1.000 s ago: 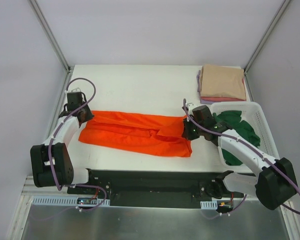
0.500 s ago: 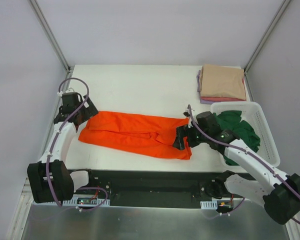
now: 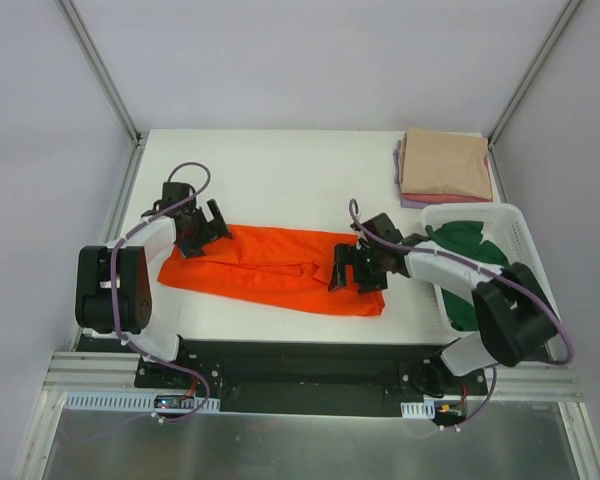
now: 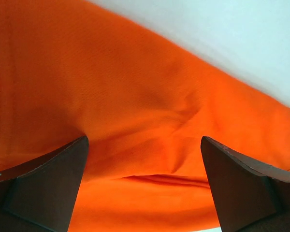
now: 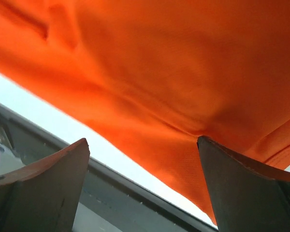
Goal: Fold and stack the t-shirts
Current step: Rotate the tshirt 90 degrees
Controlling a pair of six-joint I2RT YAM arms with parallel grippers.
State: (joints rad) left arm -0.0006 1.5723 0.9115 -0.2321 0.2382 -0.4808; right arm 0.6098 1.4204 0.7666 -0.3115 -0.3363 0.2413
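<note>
Showing the orange t-shirt (image 3: 280, 268) laid out as a long, slightly slanted band across the middle of the table (image 3: 280, 165), with creases running along its length. Placing the left gripper (image 3: 218, 220) at the band's left end, jaws spread wide and clamped on nothing. From the left wrist, showing both fingers (image 4: 43, 188) parted over orange cloth, with a soft pucker between them. Placing the right gripper (image 3: 350, 280) at the band's right end, likewise wide apart and empty, low over the cloth by its near hem. From the right wrist, showing orange fabric between the fingers (image 5: 246, 183), then a strip of white table and a dark rail (image 5: 111, 203) beyond the hem. Cannot tell whether either pair of fingertips touches the cloth. Noting a folded stack in the far right corner: beige t-shirt (image 3: 445, 165) on top, pink t-shirt (image 3: 450, 198) beneath, lilac t-shirt (image 3: 398, 165) at the bottom. Noting the white basket (image 3: 535, 270) just in front of that stack, with the dark green t-shirt (image 3: 470, 250) crumpled inside.
</note>
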